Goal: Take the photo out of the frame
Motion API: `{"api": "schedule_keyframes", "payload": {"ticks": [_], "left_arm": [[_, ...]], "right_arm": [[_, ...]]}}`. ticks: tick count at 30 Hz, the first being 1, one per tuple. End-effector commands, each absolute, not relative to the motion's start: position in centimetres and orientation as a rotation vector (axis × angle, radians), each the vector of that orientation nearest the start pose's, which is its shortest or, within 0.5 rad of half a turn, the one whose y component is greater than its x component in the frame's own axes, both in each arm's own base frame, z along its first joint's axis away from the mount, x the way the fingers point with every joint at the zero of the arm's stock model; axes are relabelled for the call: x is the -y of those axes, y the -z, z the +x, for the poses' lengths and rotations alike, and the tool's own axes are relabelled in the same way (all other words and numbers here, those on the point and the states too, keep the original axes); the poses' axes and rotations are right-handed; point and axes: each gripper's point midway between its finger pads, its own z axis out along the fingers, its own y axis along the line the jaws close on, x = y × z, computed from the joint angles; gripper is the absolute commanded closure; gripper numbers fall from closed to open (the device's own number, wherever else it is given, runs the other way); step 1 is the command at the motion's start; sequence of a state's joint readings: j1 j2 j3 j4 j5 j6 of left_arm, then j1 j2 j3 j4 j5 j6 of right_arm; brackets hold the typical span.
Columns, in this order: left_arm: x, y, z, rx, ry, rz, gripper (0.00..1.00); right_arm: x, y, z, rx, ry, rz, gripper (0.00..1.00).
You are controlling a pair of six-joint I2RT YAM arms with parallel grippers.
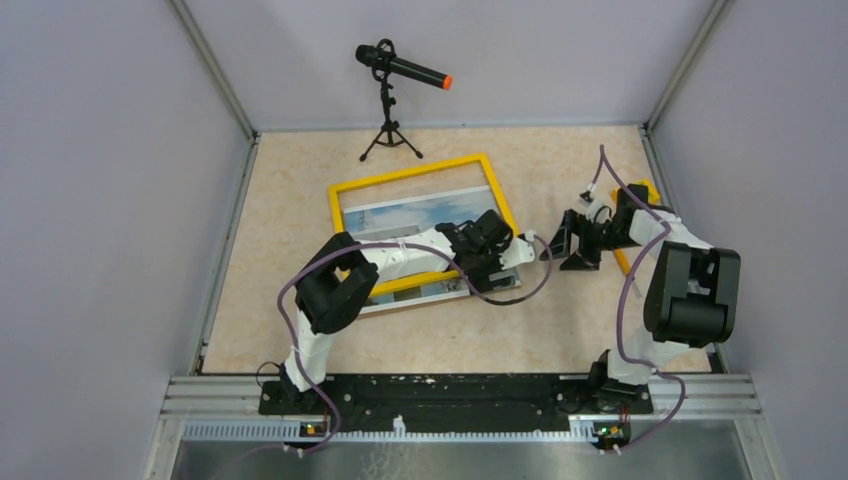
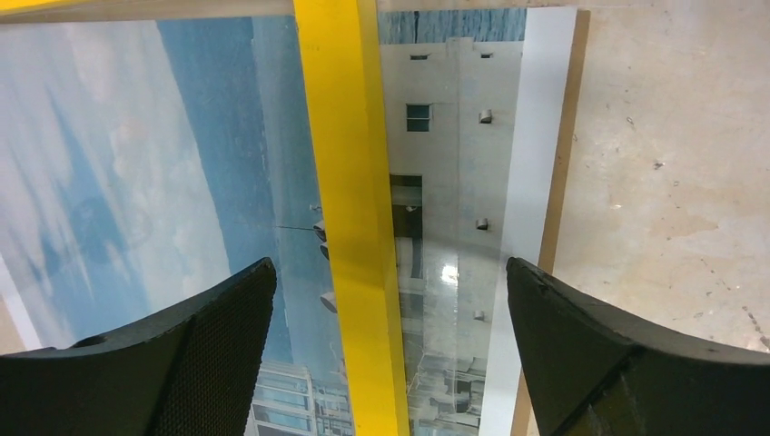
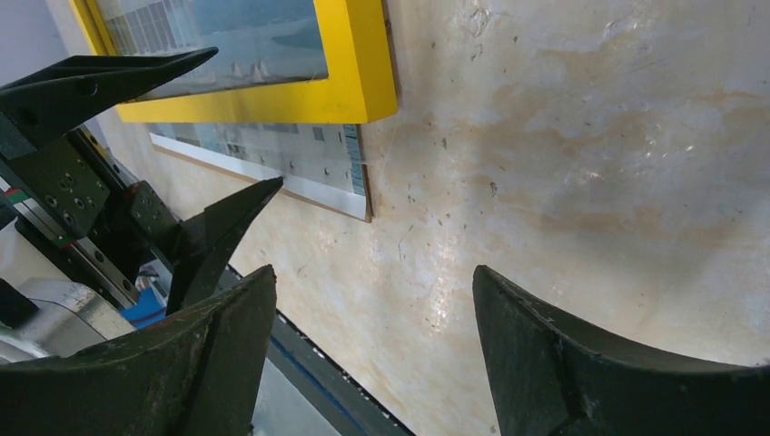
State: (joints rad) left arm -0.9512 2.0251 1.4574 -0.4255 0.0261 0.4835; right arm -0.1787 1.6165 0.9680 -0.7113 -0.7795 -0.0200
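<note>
The yellow frame (image 1: pixel 347 207) lies flat on the table, front up. The photo (image 1: pixel 420 215) of a white building and blue sky lies under it, shifted out past the frame's near side (image 1: pixel 440 290). My left gripper (image 1: pixel 490 250) is open above the frame's near right corner. In the left wrist view its fingers (image 2: pixel 200 336) straddle the yellow frame bar (image 2: pixel 350 227), with the photo (image 2: pixel 454 182) on both sides and a brown board edge (image 2: pixel 567 136) under it. My right gripper (image 1: pixel 568 248) is open and empty over bare table (image 3: pixel 372 282), right of the frame corner (image 3: pixel 354 73) and the protruding photo (image 3: pixel 300 159).
A microphone on a small tripod (image 1: pixel 392 80) stands at the back. A small yellow block (image 1: pixel 650 190) lies behind my right arm. The left gripper's fingers (image 3: pixel 109 77) show at the left of the right wrist view. Walls enclose the table (image 1: pixel 560 330).
</note>
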Motion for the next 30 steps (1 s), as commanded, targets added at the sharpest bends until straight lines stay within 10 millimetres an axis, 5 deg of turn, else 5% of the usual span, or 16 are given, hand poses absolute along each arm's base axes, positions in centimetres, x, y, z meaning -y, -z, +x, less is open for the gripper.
{"api": "schedule_keyframes", "payload": {"ticks": [1, 8, 17, 24, 30], "left_arm": [[38.3, -3.9, 31.6, -1.954, 0.077, 1.599, 0.04], [37.7, -4.8, 34.6, -1.952, -0.003, 1.511, 0.18], [37.4, -5.8, 35.7, -1.998, 0.042, 1.406, 0.24], [36.9, -11.0, 30.3, -1.784, 0.38, 1.473, 0.25], [34.3, -10.4, 24.4, -1.664, 0.53, 1.667, 0.41]], "right_arm": [[-7.9, -8.3, 28.5, -2.609, -1.073, 0.053, 0.24], [-8.4, -7.9, 28.3, -2.625, -1.089, 0.048, 0.31], [-10.2, -7.7, 27.9, -2.64, -1.147, 0.018, 0.41], [-12.0, -6.4, 26.8, -2.664, -1.281, 0.007, 0.49], [-13.3, -5.2, 26.6, -2.69, -1.396, -0.008, 0.54]]}}
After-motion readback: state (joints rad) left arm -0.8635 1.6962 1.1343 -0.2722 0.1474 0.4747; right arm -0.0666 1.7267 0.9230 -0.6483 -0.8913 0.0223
